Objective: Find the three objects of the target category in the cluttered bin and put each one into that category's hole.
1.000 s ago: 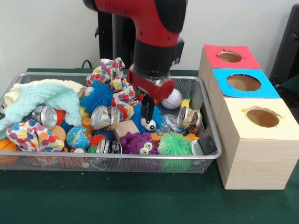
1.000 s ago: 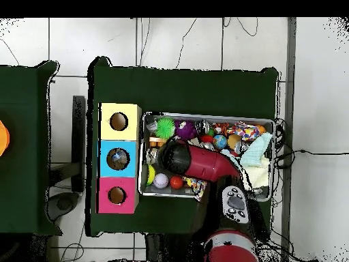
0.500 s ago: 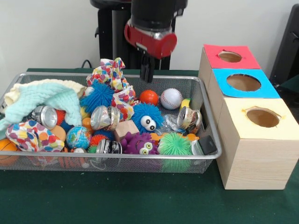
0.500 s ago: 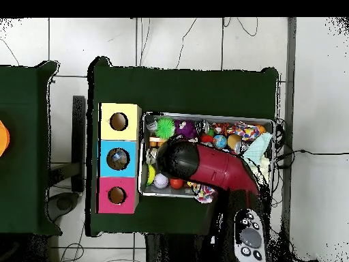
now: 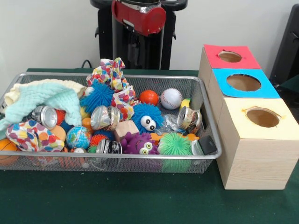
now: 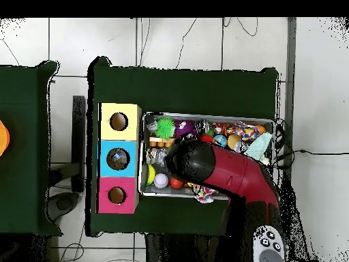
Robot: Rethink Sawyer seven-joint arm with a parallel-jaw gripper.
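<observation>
You have a wire mesh bin (image 5: 205, 121) on the green desk (image 5: 140, 200), packed with toys. At its left end lies a mint knitted cloth (image 5: 44, 98) over a shiny metal can (image 5: 44, 115), with a polka-dot fabric bundle (image 5: 28, 135) and a small globe ball (image 5: 78, 136) in front of them. Near the middle you see a blue spiky ball (image 5: 98, 95), a second crumpled patterned cloth (image 5: 112, 74), another shiny can (image 5: 105, 117) and a small wooden block (image 5: 126, 128). A blue fuzzy ball with googly eyes (image 5: 147, 119) sits behind a purple spiky toy with eyes (image 5: 140, 143) and a green spiky ball (image 5: 175, 144). At the back, an orange ball (image 5: 149, 97) lies just beside a baseball (image 5: 171, 98), and a third can (image 5: 189, 117) leans near the right wall.

To the right of the bin stands a wooden box in three sections, with a red-topped hole (image 5: 230, 56), a blue-topped hole (image 5: 243, 82) and a yellow-topped hole (image 5: 262, 117). In the overhead view something lies inside the blue hole; you cannot make out what.

The gripper (image 5: 135, 52) hangs high above the bin, dark against the pedestal, and you cannot tell whether it is spread or pressed together.
</observation>
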